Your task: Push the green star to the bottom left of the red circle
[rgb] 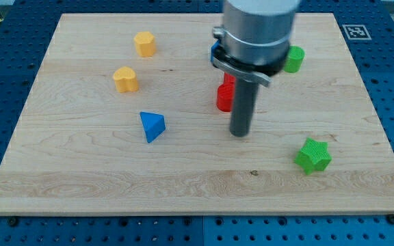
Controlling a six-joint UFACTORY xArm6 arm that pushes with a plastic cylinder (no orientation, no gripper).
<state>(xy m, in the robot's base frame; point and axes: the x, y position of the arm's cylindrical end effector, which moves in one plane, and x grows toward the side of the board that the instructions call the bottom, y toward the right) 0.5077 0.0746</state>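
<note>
A pale wooden bench, its grain running in long streaks and its finish smooth and matt, carries small blocks that look like moulded plastic. The green star, to the view's right of my tip and slightly below it, shows a matt, faintly ribbed surface. The red block, just to the view's left of the rod, has a soft sheen. The blue triangular block, the yellow heart-shaped block and the yellow hexagonal block, all well to the view's left of the tip, look smooth and matt. The rod is dark, dull metal beneath a smooth grey housing.
</note>
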